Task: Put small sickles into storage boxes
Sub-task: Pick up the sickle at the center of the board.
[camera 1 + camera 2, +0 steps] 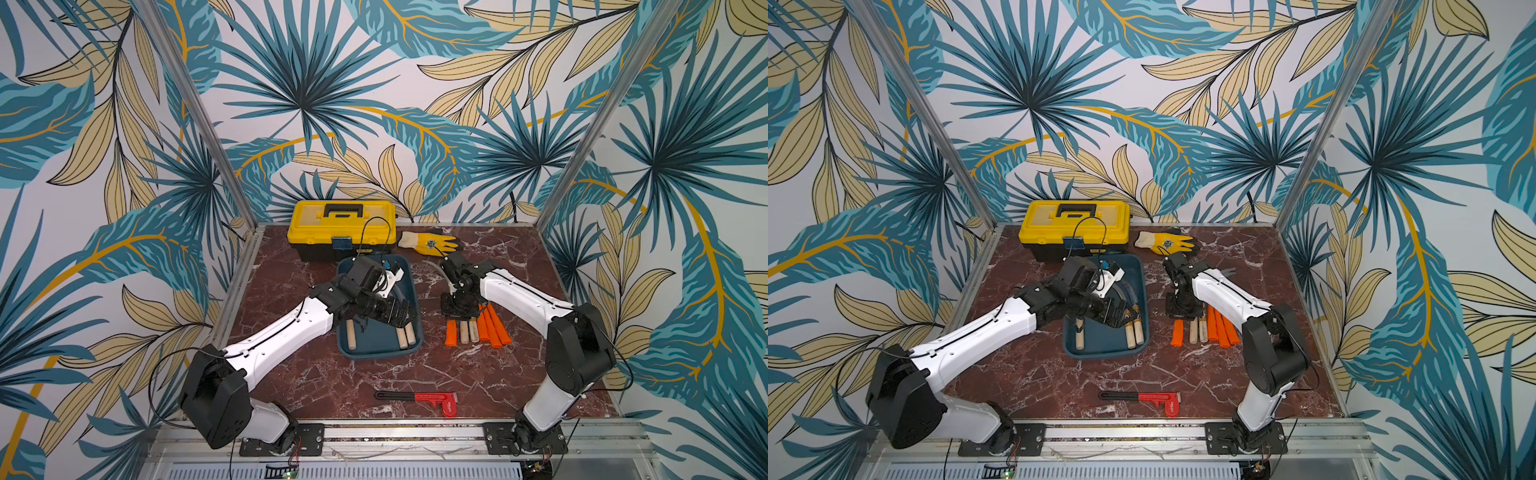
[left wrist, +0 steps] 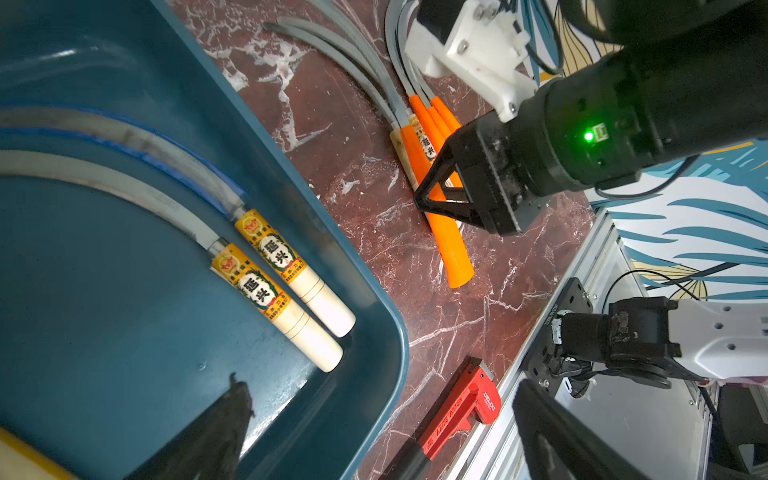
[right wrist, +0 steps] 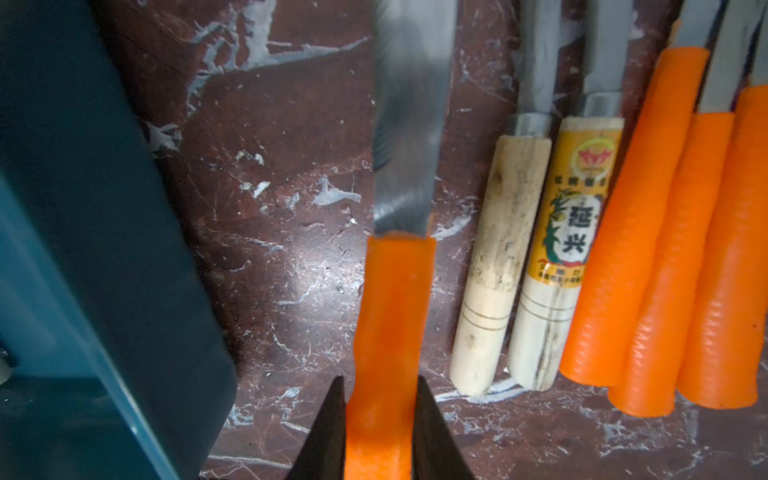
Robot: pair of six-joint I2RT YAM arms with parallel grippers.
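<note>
Orange fills the right wrist view: the right claw [image 3: 379,380] is clamped on the handle of one orange-handled sickle [image 3: 390,324], black fingers [image 3: 328,424] pressing both flanks, its serrated grey blade [image 3: 411,124] running away from the claw. Both top views hide that grip beneath the wrist. Just beside the claw, on its side away from the dark teal storage tray [image 3: 83,249], lie two pale wooden handles [image 3: 498,266], one scuffed, one bearing a yellow printed label. Next come three ribbed orange handles [image 3: 636,232], all on the veined maroon marble tabletop [image 3: 270,249]. The left claw [image 1: 398,316] hovers over the tray, its tips wide apart. The left wrist view shows, below it, two labelled wooden-handled sickles [image 2: 266,282] touching side by side, curved blades flat on the smooth tray floor.
</note>
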